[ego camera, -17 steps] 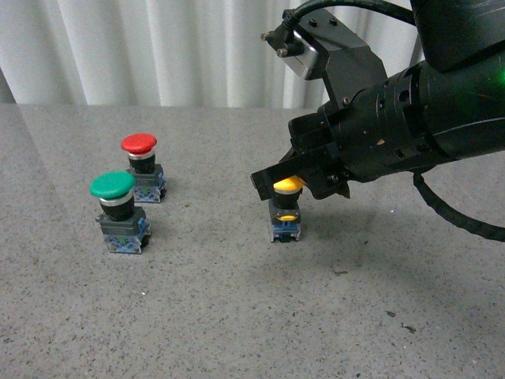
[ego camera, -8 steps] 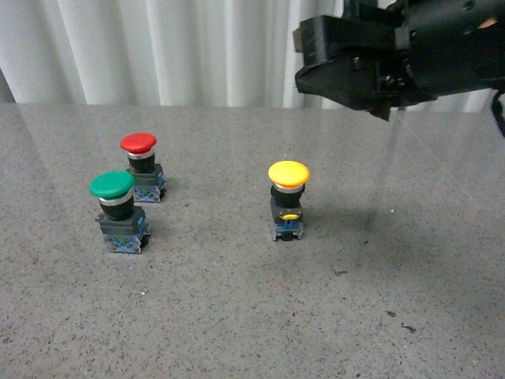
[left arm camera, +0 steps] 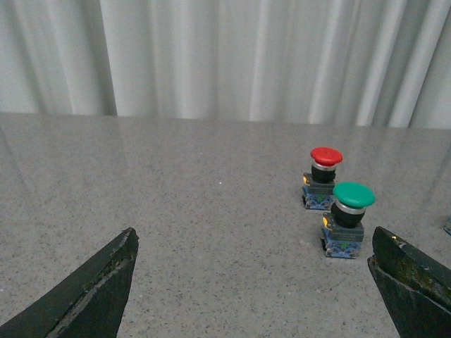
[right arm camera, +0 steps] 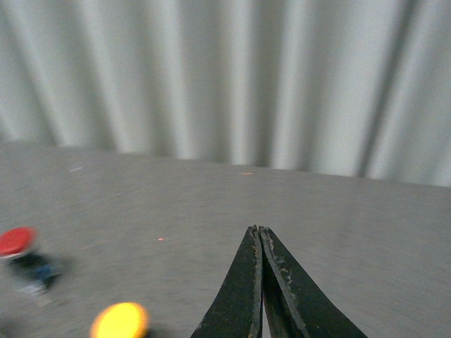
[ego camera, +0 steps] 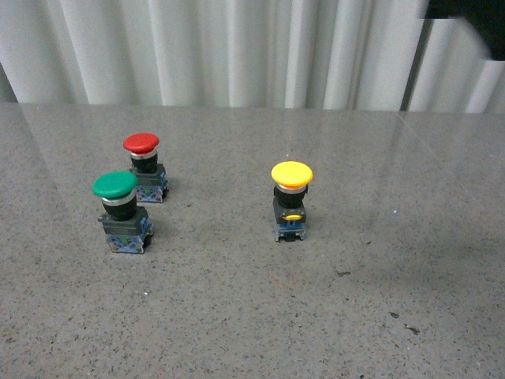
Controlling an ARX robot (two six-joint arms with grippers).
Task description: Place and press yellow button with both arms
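From the front camera I see almost nothing of my arms, only a dark corner at the top right. My left gripper (left arm camera: 254, 296) has its jaws spread wide with nothing between them. My right gripper (right arm camera: 258, 243) has its jaws pressed together, empty, raised above the table (ego camera: 237, 316). The yellow button (ego camera: 291, 200) stands upright on the table, well apart from the green button (ego camera: 119, 211) and the red button (ego camera: 144, 166). The left wrist view shows only the green and red ones; the right wrist view shows the yellow cap blurred.

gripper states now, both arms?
Left gripper: open, jaws spread wide, holding nothing.
Right gripper: closed, fingertips pressed together, nothing between them.
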